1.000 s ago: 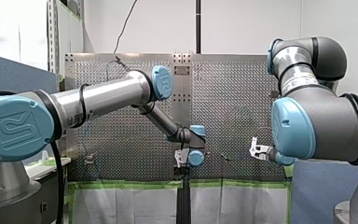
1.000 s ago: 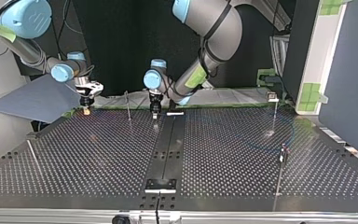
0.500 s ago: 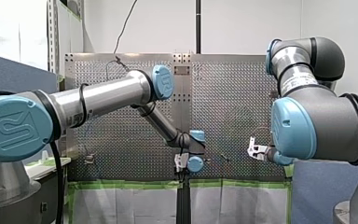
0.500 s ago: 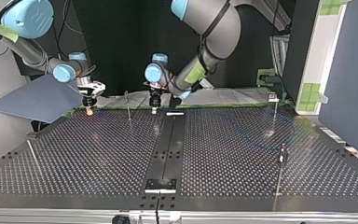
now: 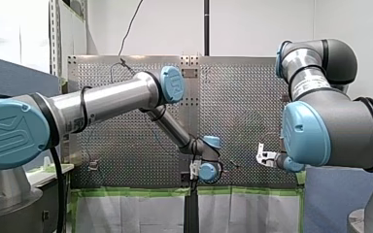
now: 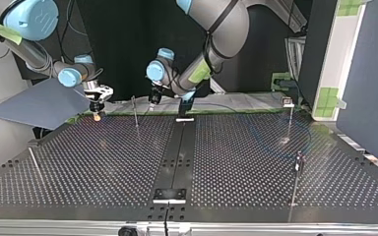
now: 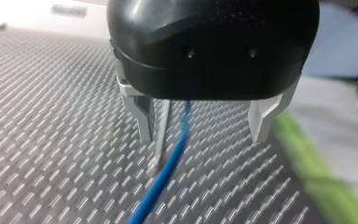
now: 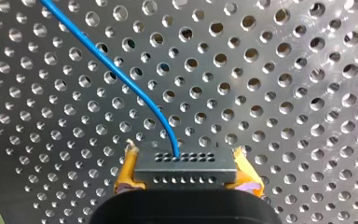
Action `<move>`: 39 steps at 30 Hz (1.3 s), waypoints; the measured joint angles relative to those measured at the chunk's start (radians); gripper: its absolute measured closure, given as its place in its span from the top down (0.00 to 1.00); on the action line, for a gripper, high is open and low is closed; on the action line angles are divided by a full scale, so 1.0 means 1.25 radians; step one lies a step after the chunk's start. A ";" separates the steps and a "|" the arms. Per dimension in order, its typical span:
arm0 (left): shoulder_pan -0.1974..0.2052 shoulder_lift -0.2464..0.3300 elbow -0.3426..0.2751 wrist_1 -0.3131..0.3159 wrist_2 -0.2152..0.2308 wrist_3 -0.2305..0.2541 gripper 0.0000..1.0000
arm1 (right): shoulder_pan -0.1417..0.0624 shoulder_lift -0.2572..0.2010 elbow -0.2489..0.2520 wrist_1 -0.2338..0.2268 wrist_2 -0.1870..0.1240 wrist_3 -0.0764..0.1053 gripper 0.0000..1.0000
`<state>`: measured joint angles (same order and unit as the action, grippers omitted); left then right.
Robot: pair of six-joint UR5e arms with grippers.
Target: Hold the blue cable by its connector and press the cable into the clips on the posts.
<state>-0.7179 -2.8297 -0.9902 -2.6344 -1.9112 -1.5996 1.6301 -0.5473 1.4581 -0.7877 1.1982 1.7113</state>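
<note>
1. Right claw (image 8: 185, 171): clamped on the connector (image 8: 185, 161), with a yellow pad at each end of it. The cable (image 8: 135, 88) leaves the connector's face and curves away over the bench (image 8: 284, 93).
2. Left claw (image 7: 203, 140): open, with its metal fingers (image 7: 142, 119) well apart. The cable runs through the gap unpinched, nearer one finger. A thin post (image 7: 161, 135) also stands in the gap, just beside that finger and the cable.
3. Step, my read: the connector hold is done. The left claw straddles the cable at the first post, lining up for the press. I see no cable seated anywhere.
4. Next move calls for:
   - getting the cable over the clip, then a push down;
   - the right claw holding the connector firm with little slack, so the cable doesn't slip sideways.
   - No view shows this post's clip, so alignment is uncertain.
5. Views:
   - Only the right wrist view shows the grip on the connector. In the top view that claw is just a small shape low over the bench, and the connector is too small to make out.
   - Only the left wrist view shows the cable and post inside the gap.
   - Only the top view gives the layout: the post stands between the two claws, and the far posts (image 6: 290, 120) are well apart at its right.
   - The front view mostly shows arms. Both claws are low, and the cable is hard to trace there.
</note>
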 joint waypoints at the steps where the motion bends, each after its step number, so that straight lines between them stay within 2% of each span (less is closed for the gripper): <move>1: -0.004 0.000 -0.004 -0.006 0.005 0.002 1.00 | 0.001 0.000 0.000 0.000 0.000 0.000 0.00; 9: -0.037 0.008 -0.030 -0.044 0.047 -0.001 1.00 | 0.006 0.000 0.000 0.006 0.000 -0.002 0.00; 20: -0.055 0.038 -0.033 -0.043 0.003 -0.019 1.00 | 0.012 0.000 0.000 0.008 0.000 -0.003 0.00; 39: -0.093 0.040 -0.033 -0.020 0.005 -0.016 1.00 | 0.015 0.000 0.000 0.010 0.000 -0.003 0.00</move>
<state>-0.8340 -2.7794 -1.0314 -2.6593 -1.9045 -1.6191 1.6484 -0.5471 1.4582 -0.7748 1.1982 1.7076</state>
